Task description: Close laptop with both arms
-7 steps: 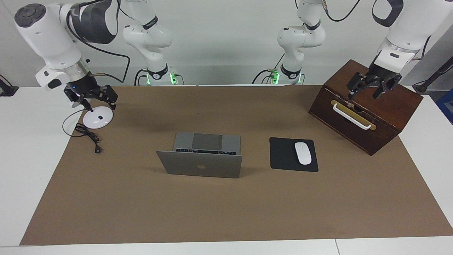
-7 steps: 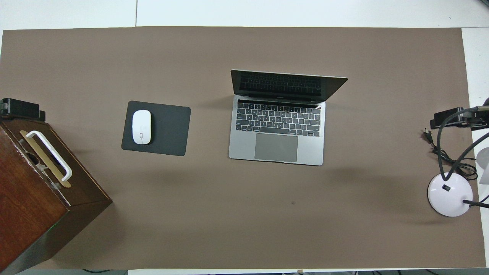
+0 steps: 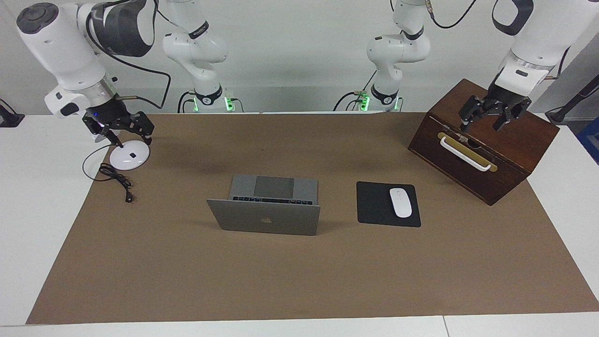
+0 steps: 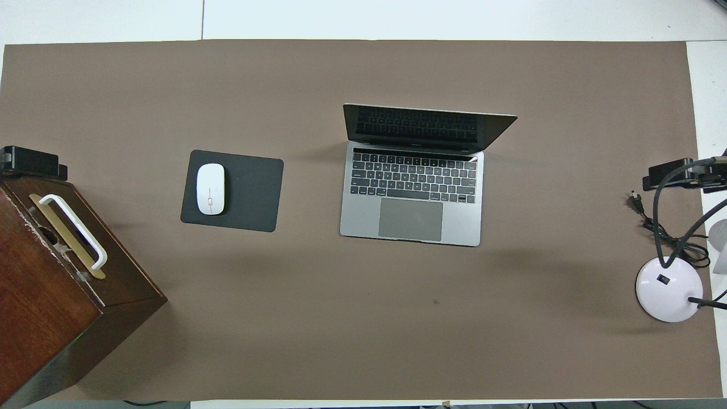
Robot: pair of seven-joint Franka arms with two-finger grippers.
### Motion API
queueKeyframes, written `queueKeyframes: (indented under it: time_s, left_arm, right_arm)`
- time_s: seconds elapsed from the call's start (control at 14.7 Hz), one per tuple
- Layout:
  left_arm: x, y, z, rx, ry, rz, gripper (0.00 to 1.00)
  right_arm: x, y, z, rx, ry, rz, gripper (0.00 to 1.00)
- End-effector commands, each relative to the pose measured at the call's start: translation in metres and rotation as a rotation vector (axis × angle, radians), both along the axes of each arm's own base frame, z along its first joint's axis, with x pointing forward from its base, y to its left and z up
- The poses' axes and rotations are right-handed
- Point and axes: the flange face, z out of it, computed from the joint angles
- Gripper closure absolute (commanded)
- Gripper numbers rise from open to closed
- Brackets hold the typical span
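Observation:
The silver-grey laptop (image 3: 266,220) stands open in the middle of the brown mat, its lid upright with the apple logo facing away from the robots. In the overhead view its black keys and grey trackpad (image 4: 410,218) show. My right gripper (image 3: 125,133) hangs open beside the white lamp base at the right arm's end, well away from the laptop. Over the wooden box at the left arm's end, my left gripper (image 3: 482,122) is open and holds nothing. In the overhead view, only the tips of the left gripper (image 4: 28,162) and the right gripper (image 4: 676,175) show.
A black mouse pad (image 3: 374,206) with a white mouse (image 3: 400,202) lies beside the laptop toward the left arm's end. A dark wooden box (image 3: 510,140) with a white handle stands tilted there. A white lamp base (image 3: 129,157) and its black cable (image 3: 117,180) sit at the right arm's end.
Neither gripper has moved noticeably. The laptop has not moved.

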Motion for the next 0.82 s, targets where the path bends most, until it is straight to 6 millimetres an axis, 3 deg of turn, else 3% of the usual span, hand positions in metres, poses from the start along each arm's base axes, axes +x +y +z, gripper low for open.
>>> queueKeyframes:
  time_s: [0.0, 0.75]
  left_arm:
    - [-0.0055, -0.0045, 0.0013, 0.001, 0.004, -0.004, 0.00]
    - [-0.0055, -0.0045, 0.0000, 0.001, 0.006, 0.007, 0.00]
  right_arm:
    - [-0.0006, -0.0057, 0.0044, -0.017, -0.017, 0.023, 0.00]
    - [0.0014, -0.0093, 0.0078, -0.021, -0.041, 0.015, 0.00]
